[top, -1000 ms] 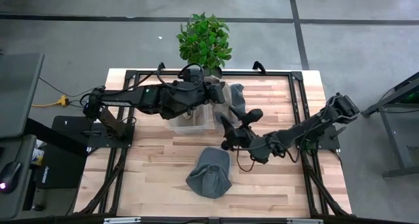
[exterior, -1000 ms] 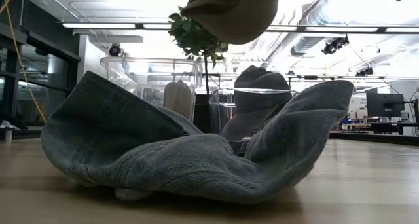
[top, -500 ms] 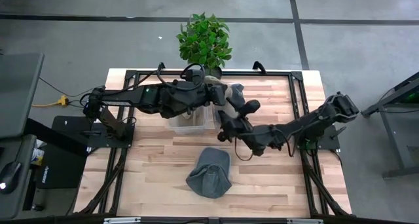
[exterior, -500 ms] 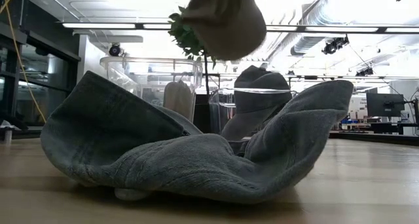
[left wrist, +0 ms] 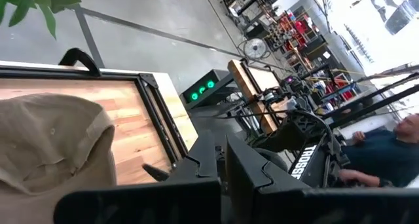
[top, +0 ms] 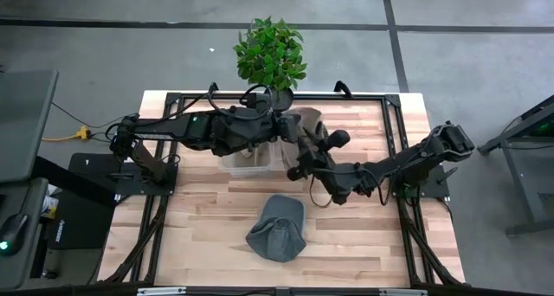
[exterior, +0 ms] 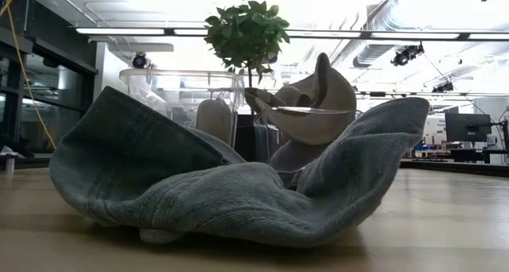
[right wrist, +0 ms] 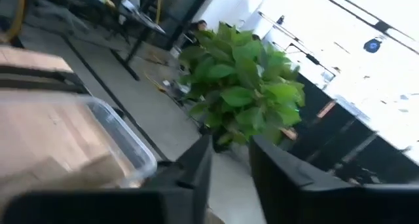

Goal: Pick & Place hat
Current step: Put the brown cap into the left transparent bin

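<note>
A tan hat (top: 305,120) lies crown down on the rim of the right clear bin (exterior: 270,133). It sits over a grey hat (exterior: 296,157) inside that bin. It also shows in the left wrist view (left wrist: 52,142). Another grey hat (top: 279,227) lies flat on the table near the front edge and fills the low view (exterior: 231,192). My left gripper (top: 282,128) is just left of the tan hat, and its fingers (left wrist: 203,165) stand close together with nothing between them. My right gripper (top: 305,153) is open and empty just in front of the bins. My left gripper is beside the tan hat's left brim edge (exterior: 266,103). I cannot tell whether it touches the hat. In the left wrist view the hat lies off to one side of the fingers, not between them.
A second clear bin (top: 247,162) stands left of the first, holding a pale object (exterior: 215,117). A potted plant (top: 270,52) stands at the table's far edge behind the bins. Bare wood shows left and right of the front grey hat.
The tan hat was high above the bins, at the top of the low view. It has come down and now rests crown down on the right bin's rim, brim up. My right gripper has moved toward the far edge, up to the bins.
</note>
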